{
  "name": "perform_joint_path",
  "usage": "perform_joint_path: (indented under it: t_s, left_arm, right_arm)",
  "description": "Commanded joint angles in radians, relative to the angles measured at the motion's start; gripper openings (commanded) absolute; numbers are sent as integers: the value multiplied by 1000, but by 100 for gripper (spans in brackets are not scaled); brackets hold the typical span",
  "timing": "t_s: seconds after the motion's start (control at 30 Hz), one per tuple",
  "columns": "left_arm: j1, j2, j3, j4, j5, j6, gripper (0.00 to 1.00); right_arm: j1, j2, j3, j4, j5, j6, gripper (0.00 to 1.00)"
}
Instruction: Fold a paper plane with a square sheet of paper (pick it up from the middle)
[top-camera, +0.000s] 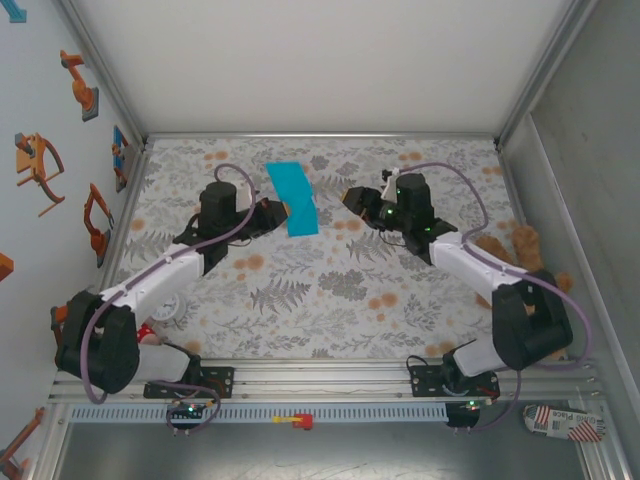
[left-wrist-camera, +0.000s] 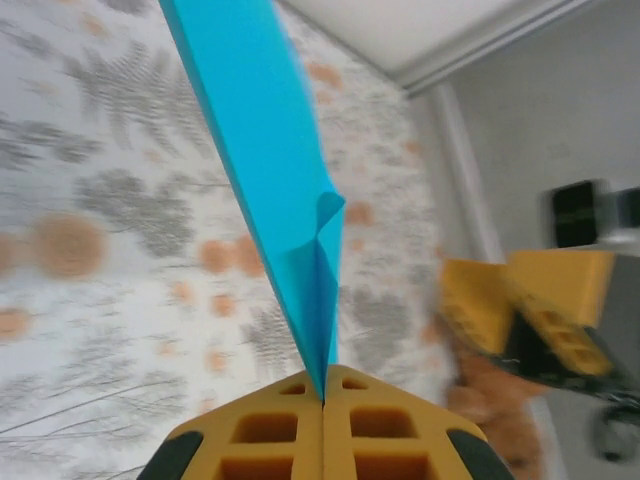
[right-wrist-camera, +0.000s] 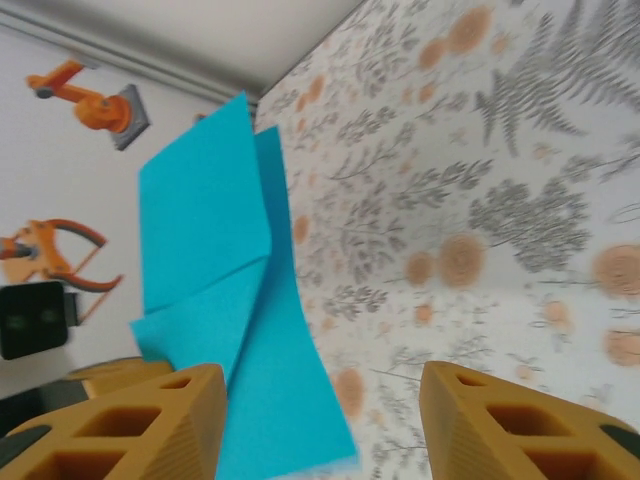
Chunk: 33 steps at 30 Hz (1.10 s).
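Yellow fingers (left-wrist-camera: 270, 435) of the left gripper (left-wrist-camera: 323, 398) are pressed together on one edge of the turquoise sheet of paper (left-wrist-camera: 265, 170), pinching it edge-on. In the top view the sheet is folded. It lies over the far middle of the floral tablecloth (top-camera: 330, 300), between the two grippers. Right gripper (right-wrist-camera: 322, 405): jaws spread, nothing clamped. The folded sheet is a little way clear of the fingertips.

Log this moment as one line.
left gripper: shut on folded paper | right gripper: open, gap empty
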Motion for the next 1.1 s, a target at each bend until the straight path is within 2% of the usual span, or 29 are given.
perform_joint_path:
  t_s: [0.0,0.13,0.37,0.6,0.67,0.73,0.9,1.07]
  left_arm:
    - [-47,-35,130,-455,-313,285,6]
    - [-88,19,256,-664,-571,360,6]
    - [-170,204,428,-878,-994,405,6]
    - [-246,446,553,-983,-1167,388,6]
    - [-265,520,592,-1003,-1171,368,6]
    - [-282,574,622,-994,-1128,335,7]
    - [-326,677,680,-928,-926,251,13]
    - [-329,673,672,-822,-675,206,26]
  right_arm:
    - [-3,-81,53,-231,158,-174,58]
    - [-3,-127,43,-282,240,-202,61]
    - [-3,-161,15,-347,368,-192,61]
    - [-4,-182,-7,-392,449,-178,61]
    - [-3,-189,-19,-398,471,-170,61]
    - [-3,-199,-36,-384,467,-161,61]
    - [-5,-219,-93,-326,445,-116,60]
    - [-5,-251,-132,-327,468,-97,60]
